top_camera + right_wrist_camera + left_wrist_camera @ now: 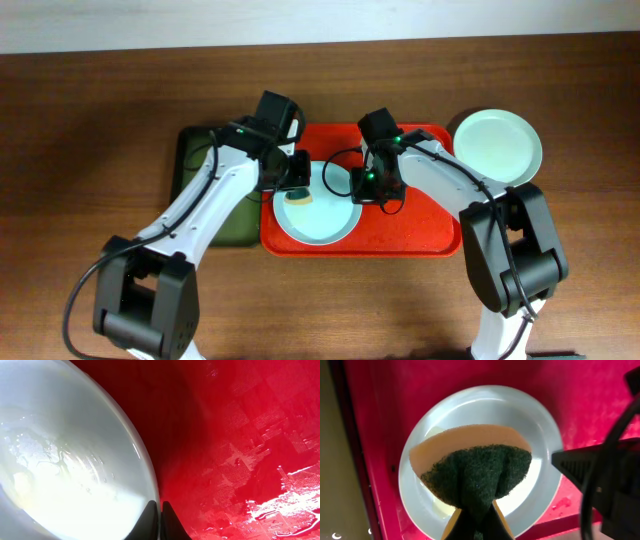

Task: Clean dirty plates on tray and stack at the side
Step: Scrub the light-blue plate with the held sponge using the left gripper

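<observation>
Mid-scrub, the left gripper clamped a yellow-and-green scouring sponge against the pale round plate on the red rectangular plastic tray, while the right gripper pinched its rim, so the next move was probably more scrubbing.

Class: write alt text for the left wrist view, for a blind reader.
A yellow sponge with a green scouring side, pinched at the bottom edge, covers the middle of a pale plate on a red tray. The dark right arm juts in at right.
</observation>
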You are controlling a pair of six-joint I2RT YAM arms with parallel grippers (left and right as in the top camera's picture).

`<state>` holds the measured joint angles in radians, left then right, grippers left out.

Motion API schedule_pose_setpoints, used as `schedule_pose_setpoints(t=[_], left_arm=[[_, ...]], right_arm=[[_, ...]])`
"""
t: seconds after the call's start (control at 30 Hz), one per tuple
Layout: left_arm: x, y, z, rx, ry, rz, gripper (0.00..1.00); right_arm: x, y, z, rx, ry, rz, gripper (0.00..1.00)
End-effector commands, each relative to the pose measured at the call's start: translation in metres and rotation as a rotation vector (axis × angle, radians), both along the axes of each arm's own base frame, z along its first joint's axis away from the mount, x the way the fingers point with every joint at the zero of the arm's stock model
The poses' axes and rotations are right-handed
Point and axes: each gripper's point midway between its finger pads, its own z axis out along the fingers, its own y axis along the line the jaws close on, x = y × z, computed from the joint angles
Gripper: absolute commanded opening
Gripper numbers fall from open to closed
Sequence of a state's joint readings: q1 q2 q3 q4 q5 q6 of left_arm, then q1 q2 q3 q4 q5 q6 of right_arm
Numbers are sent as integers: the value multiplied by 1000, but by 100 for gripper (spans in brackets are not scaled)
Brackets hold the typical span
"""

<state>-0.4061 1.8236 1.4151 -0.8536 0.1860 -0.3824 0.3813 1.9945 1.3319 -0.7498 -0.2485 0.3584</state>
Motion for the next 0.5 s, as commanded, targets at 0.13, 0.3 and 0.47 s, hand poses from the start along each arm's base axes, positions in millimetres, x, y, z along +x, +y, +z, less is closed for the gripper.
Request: schedule_pose_setpoints(t=[0.13,0.3,0.47], left_arm=[[-15,2,-46,140,63,-23,0],[-17,12,-72,206,114,27,0],[-27,18,-102,244,206,84,0]], right_arm=[[5,4,14,12,-41,14,4],[5,4,14,12,-41,14,4],[5,4,14,12,-41,14,4]])
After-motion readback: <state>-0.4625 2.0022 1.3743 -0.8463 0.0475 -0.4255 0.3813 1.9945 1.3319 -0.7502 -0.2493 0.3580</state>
